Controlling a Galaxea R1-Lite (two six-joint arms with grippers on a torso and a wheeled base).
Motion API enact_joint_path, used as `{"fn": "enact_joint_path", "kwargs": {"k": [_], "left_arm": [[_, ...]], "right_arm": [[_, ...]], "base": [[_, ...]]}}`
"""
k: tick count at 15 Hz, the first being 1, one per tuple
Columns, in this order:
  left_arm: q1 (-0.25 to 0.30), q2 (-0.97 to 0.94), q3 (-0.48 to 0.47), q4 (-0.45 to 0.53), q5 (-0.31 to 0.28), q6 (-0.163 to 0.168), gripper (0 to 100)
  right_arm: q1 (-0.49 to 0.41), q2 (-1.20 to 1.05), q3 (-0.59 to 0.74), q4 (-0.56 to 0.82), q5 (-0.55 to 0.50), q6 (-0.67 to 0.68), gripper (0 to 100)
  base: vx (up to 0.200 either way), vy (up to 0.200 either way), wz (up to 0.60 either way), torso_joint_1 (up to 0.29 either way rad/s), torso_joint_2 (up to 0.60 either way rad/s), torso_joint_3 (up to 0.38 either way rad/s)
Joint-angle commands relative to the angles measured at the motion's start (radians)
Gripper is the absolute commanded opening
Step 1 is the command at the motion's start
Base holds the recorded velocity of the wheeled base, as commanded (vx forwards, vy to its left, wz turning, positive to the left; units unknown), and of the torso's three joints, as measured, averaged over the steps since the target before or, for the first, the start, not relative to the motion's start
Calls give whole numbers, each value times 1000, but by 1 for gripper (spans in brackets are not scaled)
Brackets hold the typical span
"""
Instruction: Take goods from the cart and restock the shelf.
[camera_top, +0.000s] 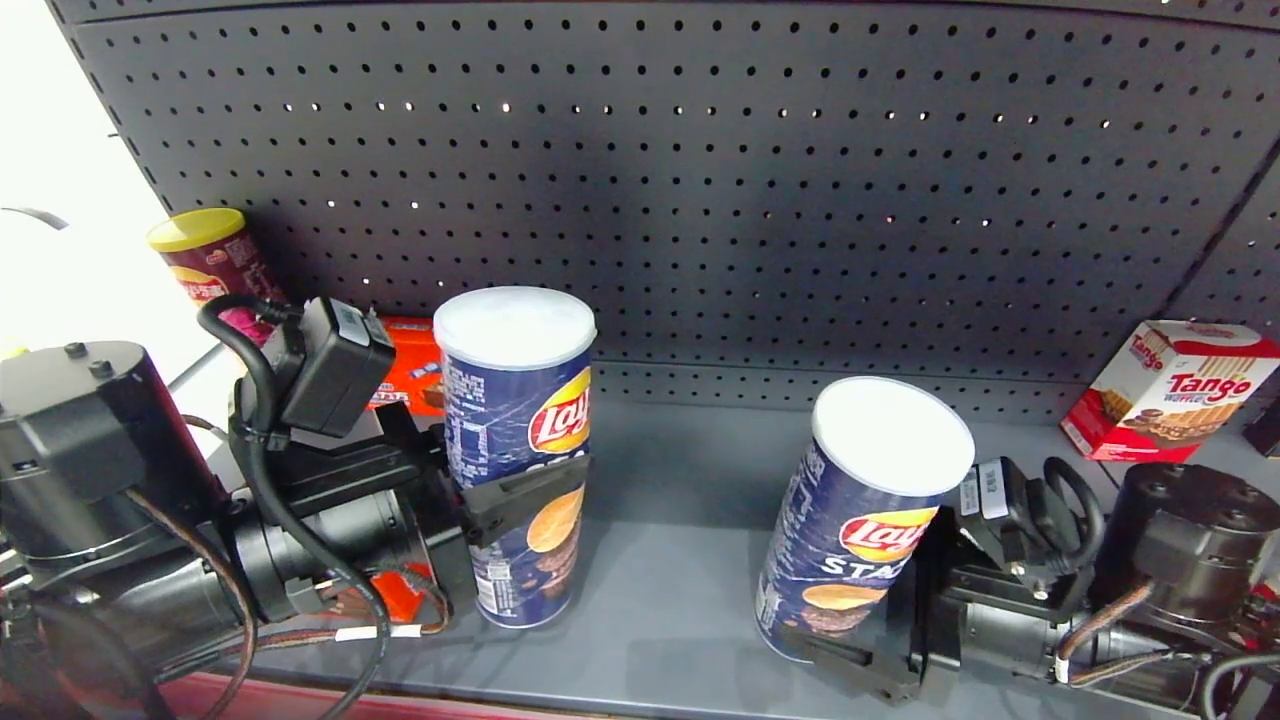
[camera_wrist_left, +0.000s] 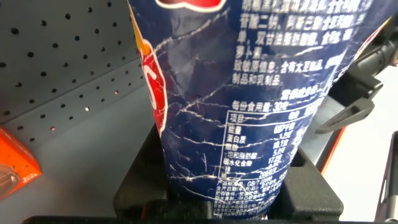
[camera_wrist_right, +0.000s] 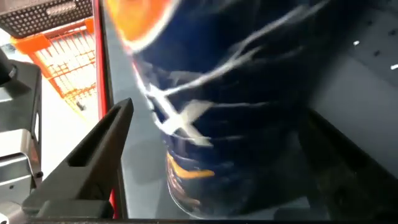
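Observation:
Two blue chip cans with white lids are on the grey shelf (camera_top: 690, 540). The left can (camera_top: 515, 400) stands upright on the deck, and my left gripper (camera_top: 510, 480) is shut on its middle; the left wrist view shows this can (camera_wrist_left: 249, 93) squeezed between both fingers of the gripper (camera_wrist_left: 227, 186). The right can (camera_top: 870, 510) stands upright, its base near the shelf's front. My right gripper (camera_top: 865, 590) is open around its lower half. In the right wrist view the can (camera_wrist_right: 236, 93) is blurred between the gripper's (camera_wrist_right: 224, 143) fingers.
A maroon can with a yellow lid (camera_top: 205, 255) and an orange-red box (camera_top: 412, 365) sit at the back left. A wafer box (camera_top: 1165, 390) leans at the back right. The pegboard wall (camera_top: 700, 180) closes the rear. An orange cart (camera_wrist_right: 62, 56) stands beyond the shelf edge.

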Motion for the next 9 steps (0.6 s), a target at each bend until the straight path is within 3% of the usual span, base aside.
{"fn": "enact_joint_path", "kwargs": {"k": [1, 9], "left_arm": [[0, 1, 2, -1, 0, 0, 0], [0, -2, 5, -2, 2, 0, 0]], "right_arm": [[-11, -61, 40, 0, 2, 0, 100], [-11, -179, 168, 0, 15, -6, 100]], "base": [[0, 0, 0, 0, 0, 0], [0, 0, 0, 0, 0, 0]]}}
